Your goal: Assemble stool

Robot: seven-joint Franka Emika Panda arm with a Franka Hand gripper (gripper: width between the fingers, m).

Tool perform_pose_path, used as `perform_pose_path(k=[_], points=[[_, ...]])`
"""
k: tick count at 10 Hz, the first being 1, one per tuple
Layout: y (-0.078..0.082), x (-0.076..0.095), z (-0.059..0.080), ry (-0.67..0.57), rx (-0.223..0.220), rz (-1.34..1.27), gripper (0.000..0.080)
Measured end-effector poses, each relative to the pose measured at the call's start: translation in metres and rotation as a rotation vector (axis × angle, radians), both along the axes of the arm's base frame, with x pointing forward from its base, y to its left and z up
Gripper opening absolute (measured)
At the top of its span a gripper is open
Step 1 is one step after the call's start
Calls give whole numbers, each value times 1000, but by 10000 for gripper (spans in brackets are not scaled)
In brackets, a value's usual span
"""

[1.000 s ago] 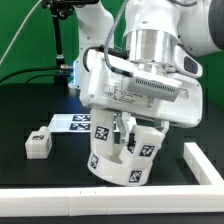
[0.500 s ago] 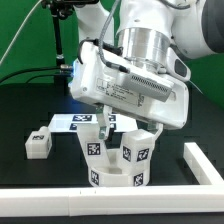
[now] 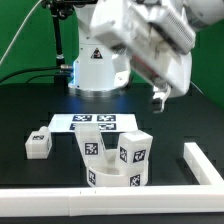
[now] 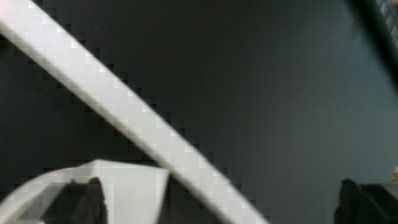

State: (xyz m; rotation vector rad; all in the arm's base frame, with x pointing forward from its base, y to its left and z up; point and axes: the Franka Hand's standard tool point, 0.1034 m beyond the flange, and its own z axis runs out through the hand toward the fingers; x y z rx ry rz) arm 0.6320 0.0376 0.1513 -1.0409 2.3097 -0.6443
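Observation:
The white stool [image 3: 113, 160] stands upside down near the table's front, with its round seat [image 3: 112, 180] on the table and tagged block legs [image 3: 136, 151] pointing up. One loose leg [image 3: 38, 143] lies on the exterior view's left. My gripper [image 3: 160, 97] is raised well above and to the right of the stool, blurred by motion. In the wrist view the gripper [image 4: 226, 198] shows dark fingers [image 4: 368, 200] far apart with nothing between them; it is open and empty.
The marker board [image 3: 70, 122] lies flat behind the stool. A long white L-shaped bar [image 3: 205, 165] runs along the right and front of the table; it crosses the wrist view [image 4: 125, 110] diagonally. The arm's base [image 3: 95, 65] stands at the back.
The gripper has let go of the stool and risen up. The stool now stands alone on the table.

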Motion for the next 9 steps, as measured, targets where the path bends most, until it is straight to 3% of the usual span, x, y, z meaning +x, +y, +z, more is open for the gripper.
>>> perform_pose_path(k=[2, 4, 6, 9], points=[[-4, -2, -7, 38, -89, 94, 649], [-5, 0, -6, 74, -210, 241, 649], [-5, 2, -5, 100, -298, 348, 649], [-11, 8, 5, 150, -481, 609, 649]])
